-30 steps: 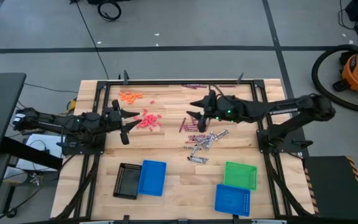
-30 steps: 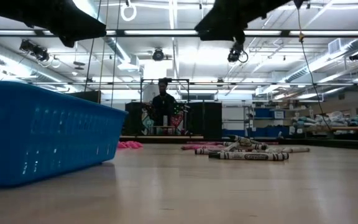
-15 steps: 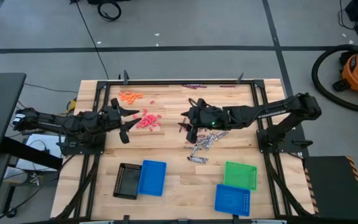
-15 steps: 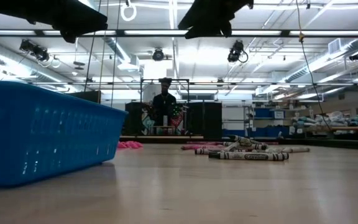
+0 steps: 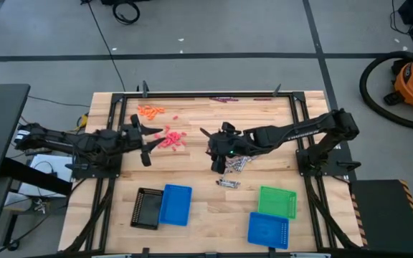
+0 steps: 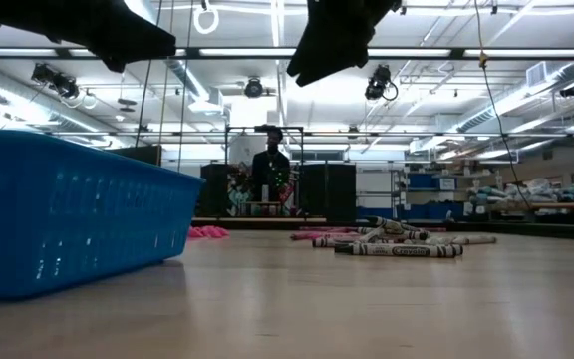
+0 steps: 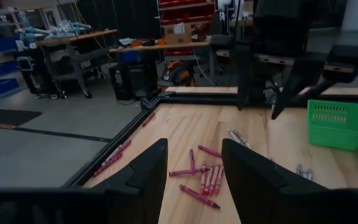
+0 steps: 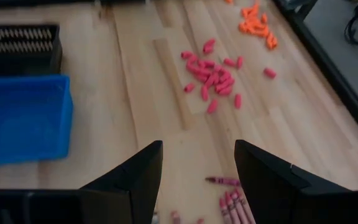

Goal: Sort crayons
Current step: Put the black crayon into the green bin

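- Taking the red-pink crayons near the table's middle-left as the landmark: the left gripper hangs just to their left, its arm stretched out level from the table's left edge, fingers parted with nothing between them.
- A cluster of orange crayons lies behind the landmark and a little left, close to the far rail.
- In front of the landmark, near the front edge, a black tray and a blue tray sit side by side, touching.
- Right of the landmark, the right gripper reaches in from the table's right side, raised above the wood, its fingers spread wide and empty.
- The arm covers part of the dark purple crayons and silver-grey crayons spread beneath and just beside that gripper; a few silver-grey ones lie apart, nearer the front.
- Farther right and forward stand a green tray and a second blue tray, close together.
- More dark sticks rest along the far rail.
- Beyond the table, in the low view, a person stands in the room.
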